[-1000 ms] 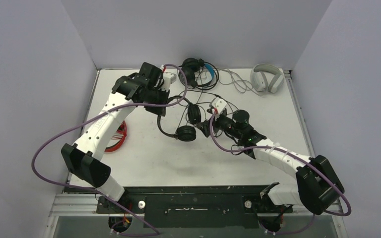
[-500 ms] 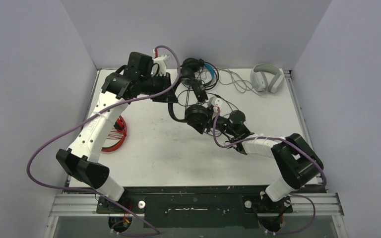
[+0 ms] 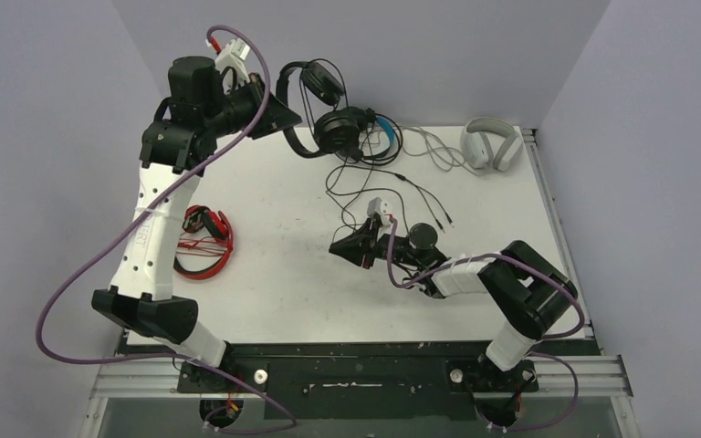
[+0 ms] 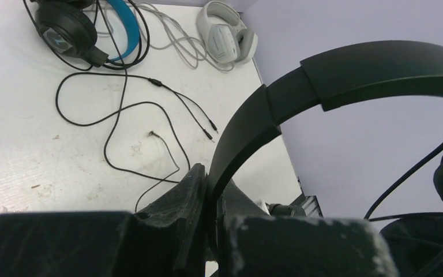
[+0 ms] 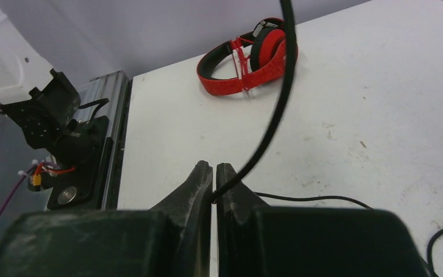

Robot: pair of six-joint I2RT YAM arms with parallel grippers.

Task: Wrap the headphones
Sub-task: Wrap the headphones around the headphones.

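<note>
Black plastic throughout: the left gripper (image 4: 210,184) is pressed together on the headband of the all-black headset (image 4: 346,69), the band rising from between the jaws and arching away toward 2 o'clock in the left wrist view; in the top view this gripper (image 3: 278,114) is raised high over the counter's (image 3: 274,292) 11 o'clock corner, and the headset (image 3: 322,84) hangs in the air just beside it, both earcups off the surface.

The right gripper (image 5: 214,173) is closed to a pinch on a thin black cable (image 5: 277,109), which climbs out of the jaws toward 1 o'clock in the right wrist view; a further stretch of cable lies flat on the counter (image 5: 380,115) just beyond the fingers; seen from above, this gripper (image 3: 342,246) sits low near the counter's centre, pointing toward 9 o'clock.

Loose black cable loops across the surface between the centre and 12 o'clock, ending in a pair of plugs (image 4: 210,131).

The black-and-blue headset (image 3: 379,137) (image 4: 86,32) lies at 12 o'clock against the back edge, partly overlapped in the top view by the hanging earcup.

The white-grey headset (image 3: 493,146) (image 4: 225,37) lies at 1 o'clock in the far right corner, its pale cable (image 3: 434,151) trailing toward the black-and-blue one.

The red-and-black headset (image 3: 205,242) (image 5: 248,63) rests at 9 o'clock near the left edge, well apart from both grippers.
</note>
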